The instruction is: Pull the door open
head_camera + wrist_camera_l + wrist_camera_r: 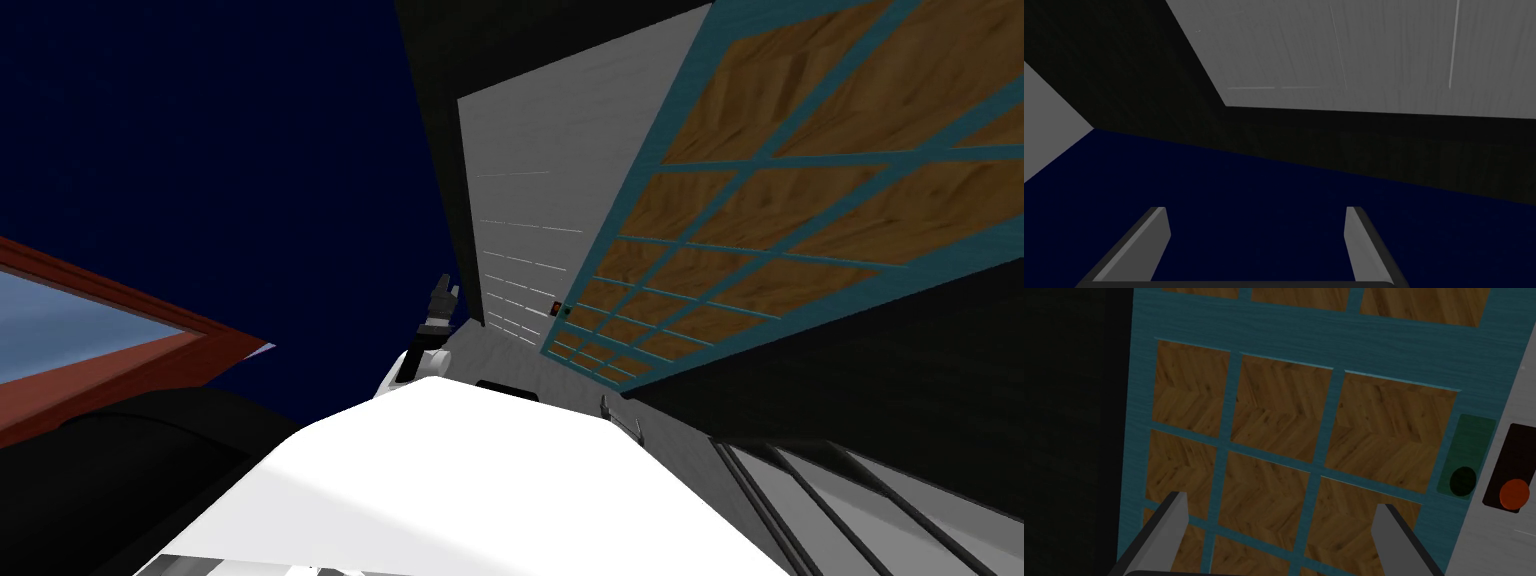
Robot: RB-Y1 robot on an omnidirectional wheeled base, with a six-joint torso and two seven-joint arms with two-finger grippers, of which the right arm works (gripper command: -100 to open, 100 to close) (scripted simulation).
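Right end effector (1279,502), fingers apart, faces the teal-framed door (1324,333).

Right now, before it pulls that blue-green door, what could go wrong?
The open right tool faces the door's wooden panes, with the dark knob off to one side: shutting here would likely grip nothing. A red knob sits right beside it on the grey surface, so it might grab the wrong one.

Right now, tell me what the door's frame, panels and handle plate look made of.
Frame: teal-painted wood, probably; faint grain streaks, matte.
Panels: brown wood, herringbone grain, dull finish.
Handle plate: dark green, flat, no grain or shine; material unclear.
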